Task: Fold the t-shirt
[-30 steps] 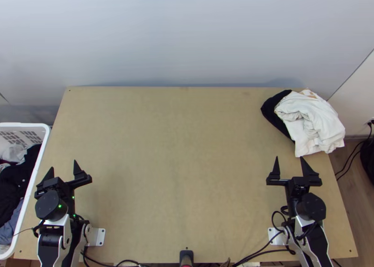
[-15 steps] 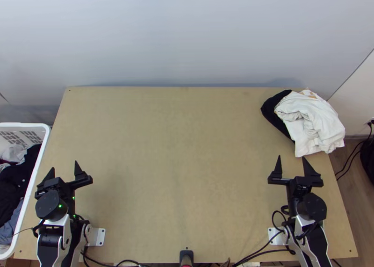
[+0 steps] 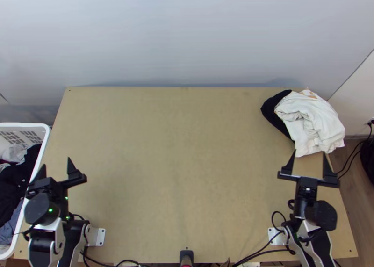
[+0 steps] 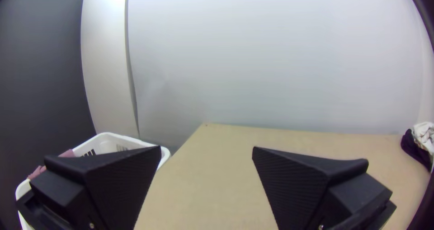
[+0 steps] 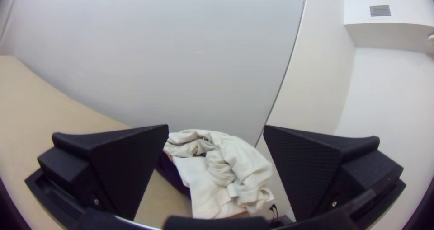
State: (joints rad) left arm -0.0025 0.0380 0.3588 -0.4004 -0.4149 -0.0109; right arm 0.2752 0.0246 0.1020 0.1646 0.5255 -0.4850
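Note:
In the top view my left gripper [image 3: 56, 165] stands open over the table's near left, beside the basket. My right gripper [image 3: 309, 155] is open just on the near side of the bunched white cloth [image 3: 311, 122], which lies on a black cloth [image 3: 276, 111] at the far right corner. Which of these is the t-shirt I cannot tell. In the left wrist view the left gripper [image 4: 206, 151] has nothing between its spread fingers. The right wrist view has the white cloth [image 5: 217, 166] beyond the open right gripper [image 5: 215, 128], not touched by it as far as I see.
A white laundry basket [image 3: 41, 159] holding dark, white and blue clothes borders the table's left side. The wooden table [image 3: 177, 164] extends between the arms, with a wall behind it. Black cables [image 3: 262, 242] run along the near edge.
The left gripper has shifted slightly left, toward the basket. My right gripper has moved to the right and a little up the picture, closer to the white cloth. The cloths lie as before.

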